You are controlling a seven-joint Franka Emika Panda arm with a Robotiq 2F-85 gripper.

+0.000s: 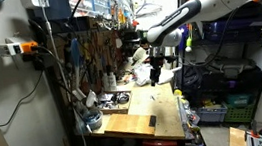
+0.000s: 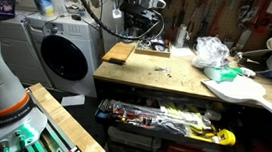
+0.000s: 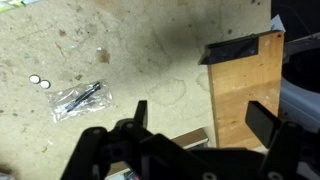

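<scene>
Jaws: black metal, spread wide, holding nothing, above the tabletop point(image 3: 120, 40) of pale worn plywood, speckled and stained.
Board point(image 3: 245, 95): flat rectangular tan wood, black tape point(image 3: 240, 48) across its far edge, at 3 o'clock in the wrist view, partly beneath one jaw.
Bag point(image 3: 78, 100): clear crinkled plastic holding dark screws, at 9 o'clock.
Discs point(image 3: 38, 79): two, small, white, round, just beside the bag.

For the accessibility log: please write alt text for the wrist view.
The open gripper hangs empty above a scuffed workbench top. A wooden board lies at right, and a small clear bag of dark hardware at left.
</scene>
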